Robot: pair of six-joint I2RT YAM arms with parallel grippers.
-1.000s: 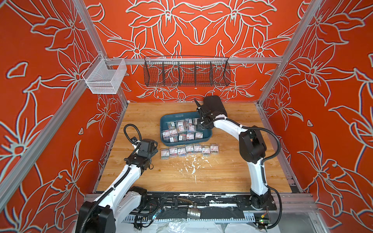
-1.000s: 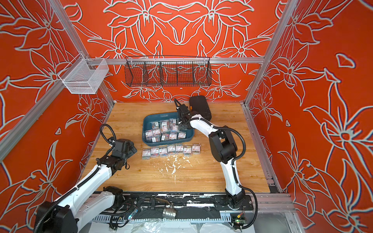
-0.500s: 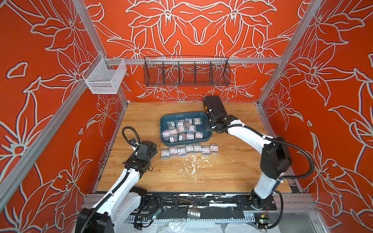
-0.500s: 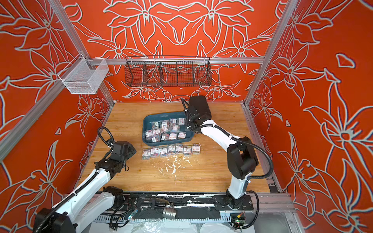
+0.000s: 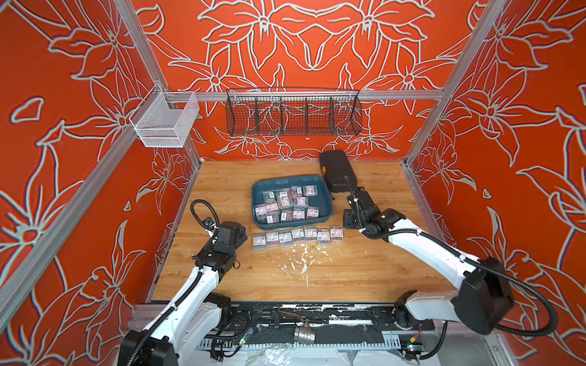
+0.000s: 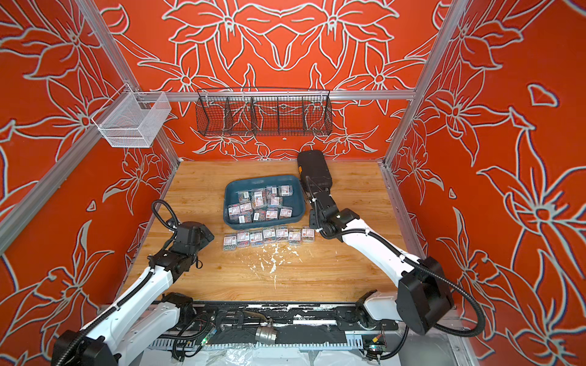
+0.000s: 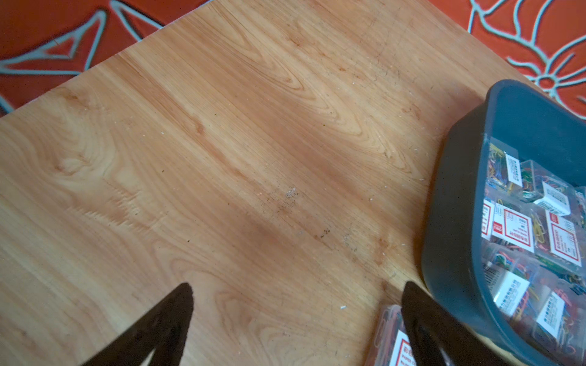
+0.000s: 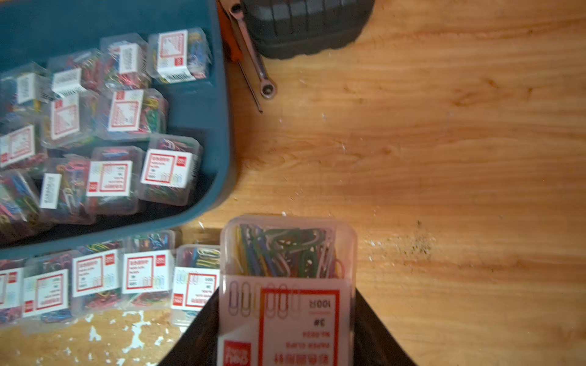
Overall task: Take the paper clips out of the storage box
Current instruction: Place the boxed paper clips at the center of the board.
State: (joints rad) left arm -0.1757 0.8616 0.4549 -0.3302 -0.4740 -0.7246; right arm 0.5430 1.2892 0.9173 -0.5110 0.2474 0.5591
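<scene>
Paper clips: clear packs with white-and-red labels; about a dozen lie jumbled in the storage box, seven sit in a row on the bench, and one is carried.
Storage box: mid-bench, with its near wall just behind the row and a black case just beside its far right corner.
Right claw: clenched on the held pack, fingers on its two long sides, label up.
Held pack, place: outside the storage box, over bare bench at the row's right end, just beside the end pack. Whether it touches the bench cannot be told.
Long axis: it runs out along the claw's fingers, parallel to the row's packs, which point from the robot toward the storage box.
Left claw: spread wide and empty, over bare bench by the row's left end and the storage box's near left corner.
Nearer arm: the right arm is nearer the free slot at the row's right end; the left arm is nearer the packs in the storage box's left half.
Step, as judged: setting the held pack down as the eighth in the row.
Hinge of the move: the slot lies below the claw, to the right of the end pack, so a straight descent should clear that neighbour.
Progress, as judged: under halfway.
</scene>
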